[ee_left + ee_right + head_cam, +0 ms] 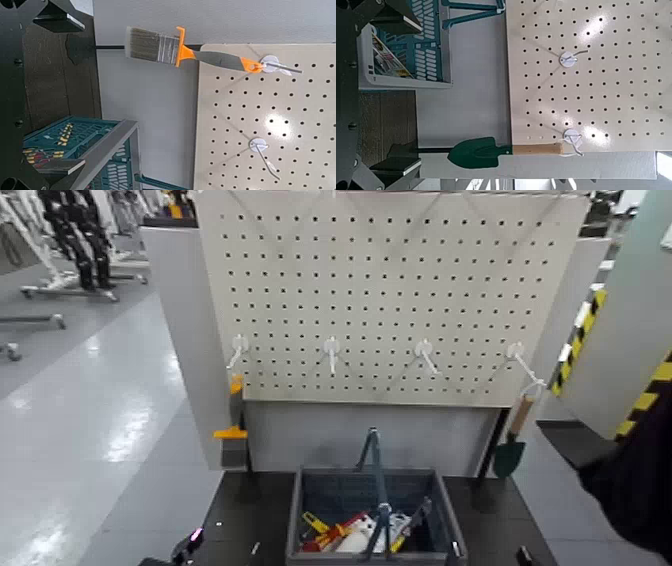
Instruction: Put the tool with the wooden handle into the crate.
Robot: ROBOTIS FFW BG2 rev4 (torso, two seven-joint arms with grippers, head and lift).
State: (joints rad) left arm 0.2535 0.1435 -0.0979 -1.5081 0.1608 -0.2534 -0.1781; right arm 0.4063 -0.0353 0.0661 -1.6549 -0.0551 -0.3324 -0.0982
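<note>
Right gripper (419, 96): opened wide, with nothing between the jaws. Left gripper (83, 95): likewise spread and empty, opposite the paintbrush (154, 46), probably idle for this step.

Task item, the trowel with the wooden handle (512, 445): located ahead of the right jaws, well clear of both tips. Hung by a white loop (574, 146) from the end hook (515, 350) of the pegboard (370, 300), handle up and green blade down. Probably hung so to leave handle and blade free for grasping; likely to swing if nudged.

Crate (297, 515): set on the dark counter (495, 505) between the two pairs of jaws, mixed tools (355, 535) inside. Probably centred for reach by either arm. Handle (376, 455) standing upright across the opening; to be avoided on lowering.

Next, by judgement: advance right jaws around trowel, close, ease loop off hook, carry inward. Brands, labels: none legible.
</note>
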